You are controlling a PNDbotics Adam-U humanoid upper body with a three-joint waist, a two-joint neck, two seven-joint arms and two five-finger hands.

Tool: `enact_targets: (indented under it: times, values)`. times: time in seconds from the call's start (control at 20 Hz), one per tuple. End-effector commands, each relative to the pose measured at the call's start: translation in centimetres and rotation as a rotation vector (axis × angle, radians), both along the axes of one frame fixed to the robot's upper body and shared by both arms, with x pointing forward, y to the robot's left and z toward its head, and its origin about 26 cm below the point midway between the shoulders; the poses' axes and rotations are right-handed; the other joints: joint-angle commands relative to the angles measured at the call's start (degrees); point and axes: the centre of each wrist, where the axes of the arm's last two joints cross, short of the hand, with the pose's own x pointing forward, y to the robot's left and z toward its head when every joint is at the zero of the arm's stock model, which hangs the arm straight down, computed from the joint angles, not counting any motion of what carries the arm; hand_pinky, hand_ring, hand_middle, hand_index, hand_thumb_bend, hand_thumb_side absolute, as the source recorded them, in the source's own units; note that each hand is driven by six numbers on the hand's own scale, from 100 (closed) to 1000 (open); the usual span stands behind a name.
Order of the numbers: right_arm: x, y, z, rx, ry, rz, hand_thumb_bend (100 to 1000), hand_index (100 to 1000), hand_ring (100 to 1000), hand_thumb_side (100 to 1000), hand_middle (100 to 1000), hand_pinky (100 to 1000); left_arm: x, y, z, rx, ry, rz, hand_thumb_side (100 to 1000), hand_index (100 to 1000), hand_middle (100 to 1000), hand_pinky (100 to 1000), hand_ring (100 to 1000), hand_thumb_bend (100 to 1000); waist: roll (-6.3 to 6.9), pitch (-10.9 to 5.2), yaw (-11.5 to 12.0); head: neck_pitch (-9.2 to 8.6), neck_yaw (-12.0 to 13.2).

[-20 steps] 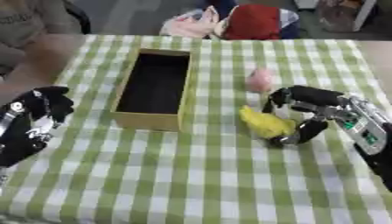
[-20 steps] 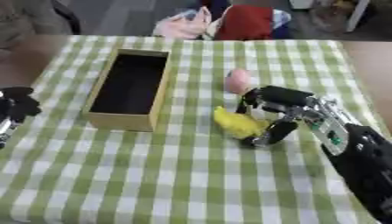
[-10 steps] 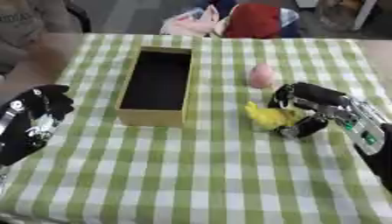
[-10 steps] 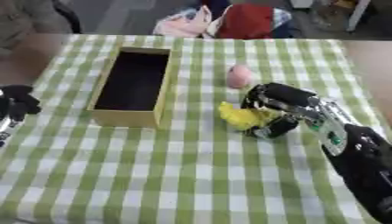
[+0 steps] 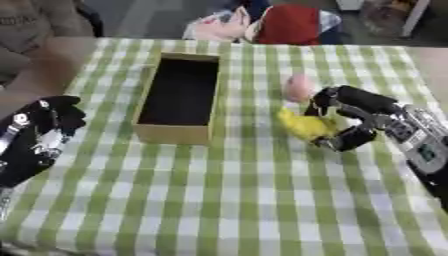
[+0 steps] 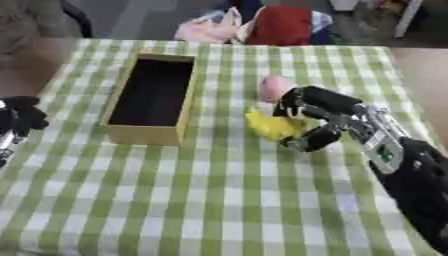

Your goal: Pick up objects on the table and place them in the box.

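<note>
A yellow object [image 5: 304, 126] is held just above the green checked tablecloth, right of the box. My right hand [image 5: 354, 117] curls around it, fingers above and thumb below, gripping it. Just behind it stands a small pink object [image 5: 297, 88], touching nothing I can tell. The open wooden box [image 5: 178, 132] with a dark inside lies left of centre, long side running away from me. My left hand [image 5: 39, 131] hovers at the left edge, fingers loosely curled, holding nothing.
The table [image 5: 227, 200] ends at the left and far sides. Beyond the far edge lie a red bag [image 5: 287, 24] and a pink bundle [image 5: 215, 29]. A person's sleeve [image 5: 26, 30] shows at the upper left corner.
My right hand is still around the yellow object, which now appears slightly higher and nearer the pink object. The left hand stays put.
</note>
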Motion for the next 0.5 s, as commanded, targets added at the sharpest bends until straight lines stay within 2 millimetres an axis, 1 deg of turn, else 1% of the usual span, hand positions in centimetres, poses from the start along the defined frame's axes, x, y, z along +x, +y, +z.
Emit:
enact_targets:
  times: [0.05, 0.3, 0.5]
  values:
    - [-0.8, 0.4, 4.2, 0.015, -0.043, 0.058, 155, 507, 637, 113, 409, 510, 0.0, 0.3, 0.7, 0.015, -0.014, -0.004, 562, 823, 624, 708, 650, 173, -0.09, -1.06, 0.0, 0.15, 0.1]
    - [-1.7, 1.7, 7.7, 0.050, -0.055, 0.125, 186, 508, 634, 100, 411, 512, -0.1, 0.3, 0.8, 0.019, -0.017, -0.015, 556, 823, 624, 708, 651, 172, -0.27, -1.33, 0.4, 0.13, -0.3]
    - [-1.3, 2.6, 10.0, 0.079, -0.076, 0.142, 201, 508, 629, 100, 411, 512, 0.1, -0.1, 1.0, 0.026, -0.023, -0.044, 556, 823, 625, 709, 651, 172, -0.45, -1.46, 1.7, 0.10, -1.0]
